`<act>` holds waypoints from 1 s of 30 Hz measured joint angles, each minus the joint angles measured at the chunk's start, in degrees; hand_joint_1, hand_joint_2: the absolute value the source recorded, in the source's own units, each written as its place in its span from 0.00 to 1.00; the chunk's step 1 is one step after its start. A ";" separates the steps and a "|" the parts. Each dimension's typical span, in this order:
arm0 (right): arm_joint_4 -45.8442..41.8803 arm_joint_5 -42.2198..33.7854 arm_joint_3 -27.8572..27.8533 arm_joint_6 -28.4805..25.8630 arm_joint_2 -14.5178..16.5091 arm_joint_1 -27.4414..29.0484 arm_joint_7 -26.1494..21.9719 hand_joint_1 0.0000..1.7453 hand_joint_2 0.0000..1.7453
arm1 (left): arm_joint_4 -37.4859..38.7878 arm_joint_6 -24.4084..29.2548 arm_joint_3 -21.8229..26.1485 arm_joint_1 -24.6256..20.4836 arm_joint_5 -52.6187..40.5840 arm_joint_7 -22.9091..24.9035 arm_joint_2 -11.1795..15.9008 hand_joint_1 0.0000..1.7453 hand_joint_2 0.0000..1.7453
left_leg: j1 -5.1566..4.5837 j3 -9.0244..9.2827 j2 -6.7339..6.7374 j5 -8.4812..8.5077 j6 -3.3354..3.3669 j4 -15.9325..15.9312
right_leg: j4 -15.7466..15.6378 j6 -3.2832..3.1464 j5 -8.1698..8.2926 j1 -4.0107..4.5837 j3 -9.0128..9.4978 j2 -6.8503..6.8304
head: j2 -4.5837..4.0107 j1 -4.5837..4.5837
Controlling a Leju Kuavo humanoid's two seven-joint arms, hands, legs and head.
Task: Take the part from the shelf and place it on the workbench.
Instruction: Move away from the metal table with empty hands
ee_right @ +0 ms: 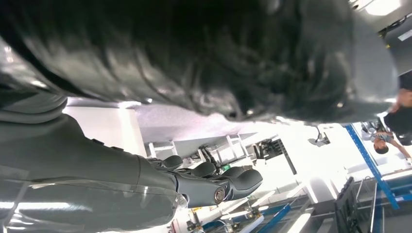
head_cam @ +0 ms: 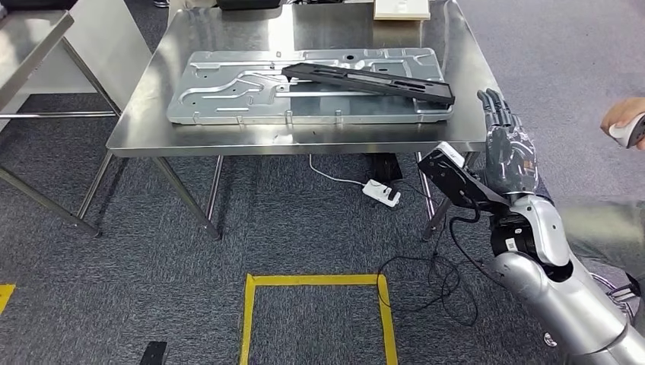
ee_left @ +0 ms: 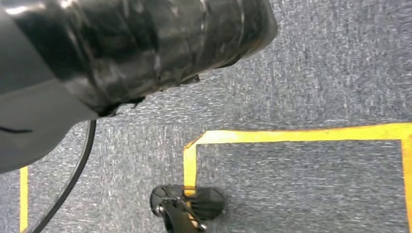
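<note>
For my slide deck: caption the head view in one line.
Long black plastic part lies across grey stamped metal panel on steel workbench; right hand open beside it.

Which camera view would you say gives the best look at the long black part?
The head view: the black part lies whole and unobstructed across the grey metal panel on the workbench. The wrist views look at floor and room instead.

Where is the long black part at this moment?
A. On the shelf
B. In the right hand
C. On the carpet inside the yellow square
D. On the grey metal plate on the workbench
D: in the head view the long black part lies across the grey metal plate on the workbench, and the right hand holds nothing.
</note>
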 joint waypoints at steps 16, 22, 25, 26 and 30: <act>-1.17 -1.62 -1.69 -2.08 -1.06 2.03 1.82 0.00 0.00 | 0.00 0.01 0.00 0.27 0.34 1.10 -0.45 0.00 0.00 | -0.71 -3.87 0.35 7.26 2.52 -7.19 | 2.10 2.18 -5.62 0.07 6.91 -0.09 | 0.01 -0.06; -2.73 -2.98 -4.13 -2.27 -2.89 4.49 2.03 0.00 0.00 | 0.00 0.44 0.00 0.72 0.09 0.25 -0.69 0.00 0.00 | -0.33 -5.96 0.03 5.60 0.49 -4.07 | -2.25 -0.07 -4.72 0.19 7.81 -0.20 | 0.00 0.30; -3.16 -3.20 -4.60 -2.23 -3.21 5.07 1.59 0.00 0.00 | 0.00 0.50 0.00 0.69 -0.01 0.02 -1.00 0.00 0.00 | 0.22 -8.58 -0.04 -2.47 -0.59 5.65 | -2.27 -0.55 -2.78 0.03 5.43 -0.17 | 0.00 0.07; -3.20 -3.20 -4.66 -2.23 -3.25 5.29 1.49 0.00 0.00 | 0.00 0.50 0.00 0.67 -0.02 0.01 -1.06 0.00 0.00 | 0.35 -8.79 -0.04 -3.52 -0.78 8.45 | -2.22 -0.48 -2.13 0.02 4.52 -0.14 | 0.00 0.07; -3.29 -3.19 -4.78 -2.25 -3.36 5.96 1.22 0.00 0.00 | 0.00 0.50 0.00 0.56 -0.02 0.00 -1.17 0.00 0.00 | 0.45 -0.98 -0.07 0.38 -0.62 1.88 | -1.90 0.14 0.07 -0.15 1.51 -0.12 | 0.00 0.06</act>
